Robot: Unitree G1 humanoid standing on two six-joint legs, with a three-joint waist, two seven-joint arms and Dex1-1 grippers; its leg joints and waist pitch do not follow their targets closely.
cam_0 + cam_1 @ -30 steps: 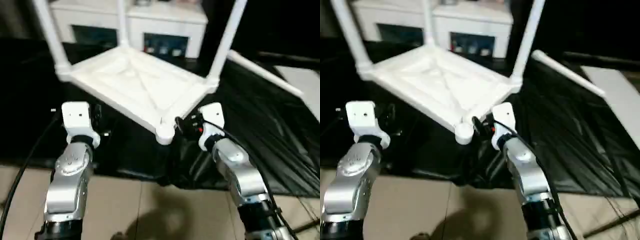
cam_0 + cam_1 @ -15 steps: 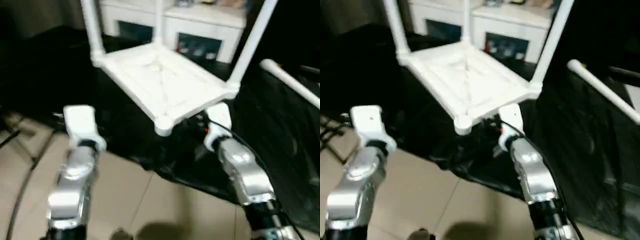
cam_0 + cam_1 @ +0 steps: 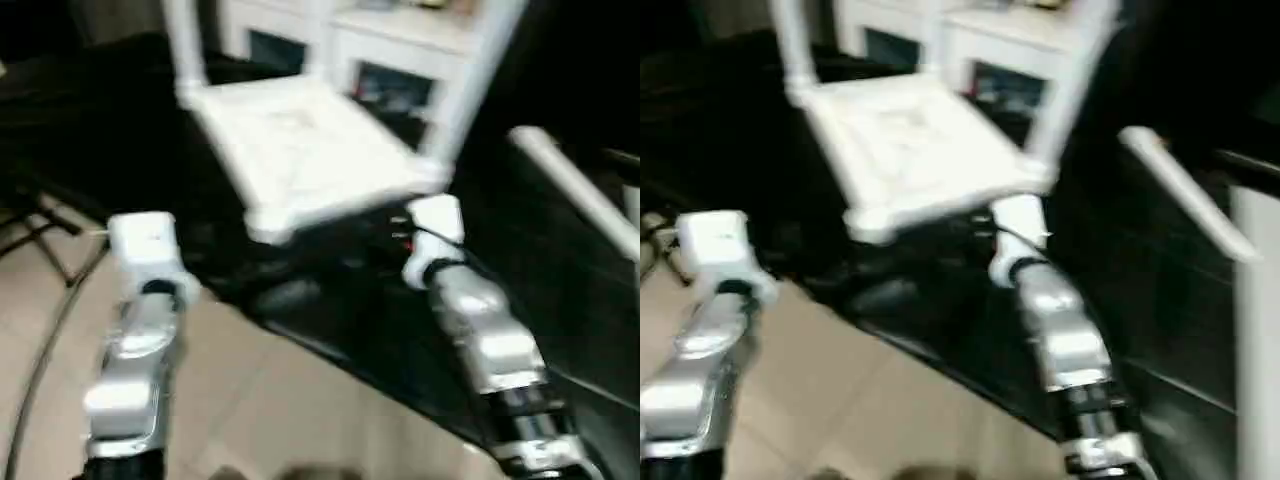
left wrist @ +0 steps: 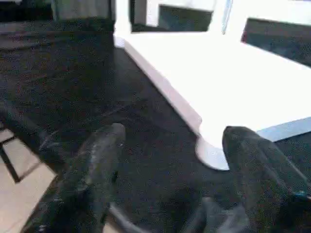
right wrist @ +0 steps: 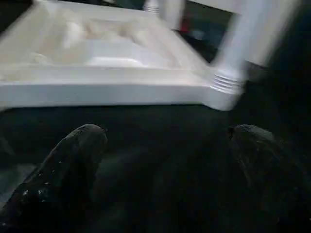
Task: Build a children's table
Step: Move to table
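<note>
A white plastic tabletop [image 3: 310, 160] lies upside down on a black sheet [image 3: 120, 150], with three white legs [image 3: 183, 45] standing up from its corner sockets. A fourth leg [image 3: 570, 190] lies loose to the robot's right. Both grippers hover just short of the tabletop's near edge, empty: the left gripper [image 4: 170, 145] with fingers [image 4: 97, 165] spread apart, the right gripper [image 5: 165, 145] likewise wide. A white cabinet [image 3: 400, 40] stands behind.

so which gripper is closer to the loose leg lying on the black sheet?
Right. The right gripper sits by the tabletop edge, with the loose leg off to its right. The left gripper is across the tabletop's near corner, farther away.
</note>
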